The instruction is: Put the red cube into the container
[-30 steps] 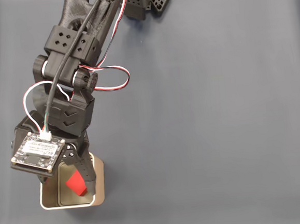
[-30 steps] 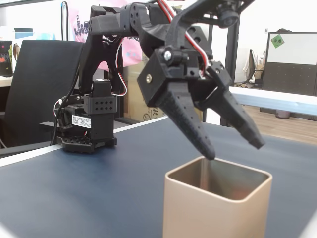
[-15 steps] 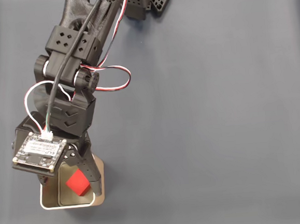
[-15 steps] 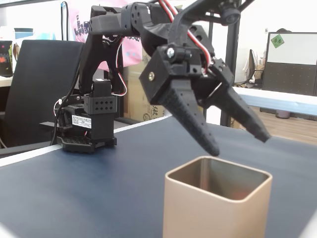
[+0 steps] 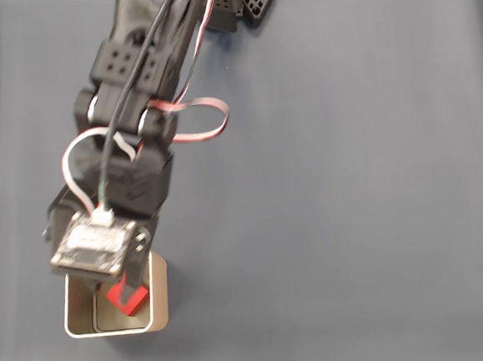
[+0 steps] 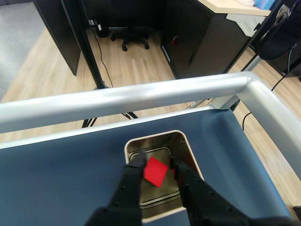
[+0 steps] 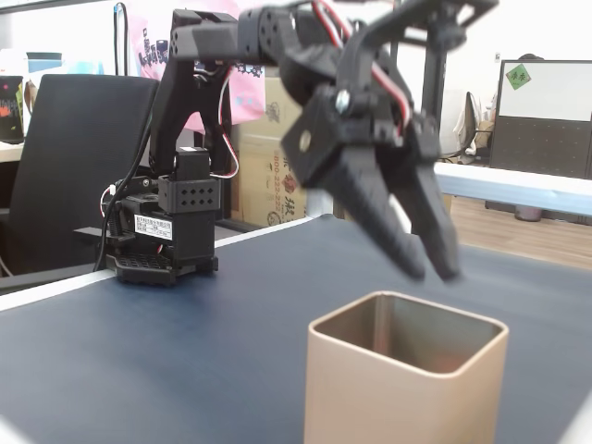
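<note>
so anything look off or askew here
Nothing is spilled or damaged. The red cube lies inside the container, turned diagonal to its walls, and the gripper hangs above the rim with its jaws nearly together.

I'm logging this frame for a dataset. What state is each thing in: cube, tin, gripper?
red cube: lying inside the container, not gripped.
container: upright on the table, open-topped, cube inside.
gripper: above the container, fingers slightly apart, holding nothing.
</note>
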Controlling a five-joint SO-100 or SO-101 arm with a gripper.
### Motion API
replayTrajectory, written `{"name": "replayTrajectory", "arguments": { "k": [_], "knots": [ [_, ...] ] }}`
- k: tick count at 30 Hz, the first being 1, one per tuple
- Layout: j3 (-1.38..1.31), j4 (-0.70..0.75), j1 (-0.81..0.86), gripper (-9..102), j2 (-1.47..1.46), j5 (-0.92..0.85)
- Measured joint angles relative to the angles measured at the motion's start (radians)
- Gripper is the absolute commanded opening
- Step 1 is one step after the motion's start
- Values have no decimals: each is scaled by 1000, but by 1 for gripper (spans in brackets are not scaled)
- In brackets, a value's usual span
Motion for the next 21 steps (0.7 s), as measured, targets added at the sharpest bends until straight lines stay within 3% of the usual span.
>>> {"name": "replayTrajectory", "arguments": {
  "k": [5,11,21],
  "knots": [
    [232,-48,-92,0,255,25],
    [693,-166,-222,0,646,43],
    [1410,-222,-272,0,1253,12]
  ]
}}
